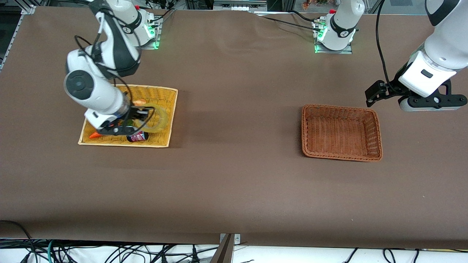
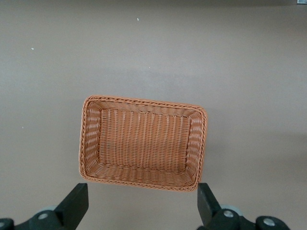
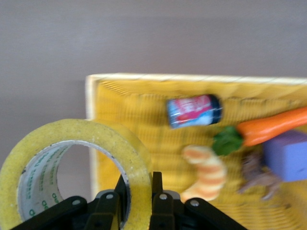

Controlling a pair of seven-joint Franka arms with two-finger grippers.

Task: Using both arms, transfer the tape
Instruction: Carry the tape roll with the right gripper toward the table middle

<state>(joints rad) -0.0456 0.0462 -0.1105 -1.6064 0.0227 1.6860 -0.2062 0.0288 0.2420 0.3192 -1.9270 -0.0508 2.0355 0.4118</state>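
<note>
Black right gripper [image 3: 137,191] pinches the tape [image 3: 72,167] wall, the glossy yellowish ring lifted over the yellow woven tray [image 1: 166,120]. Right wrist view alone shows a can [image 3: 194,110], carrot [image 3: 273,128], ridged croissant [image 3: 207,171] and purple cube [image 3: 287,155] in the tray. Left gripper [image 2: 141,203] waits, fingers spread, above the brown wicker basket [image 2: 91,143].

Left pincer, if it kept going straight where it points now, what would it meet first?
Probably the brown wicker basket: the left pincer, open, points down at it with nothing between, though it may just clear the rim.
</note>
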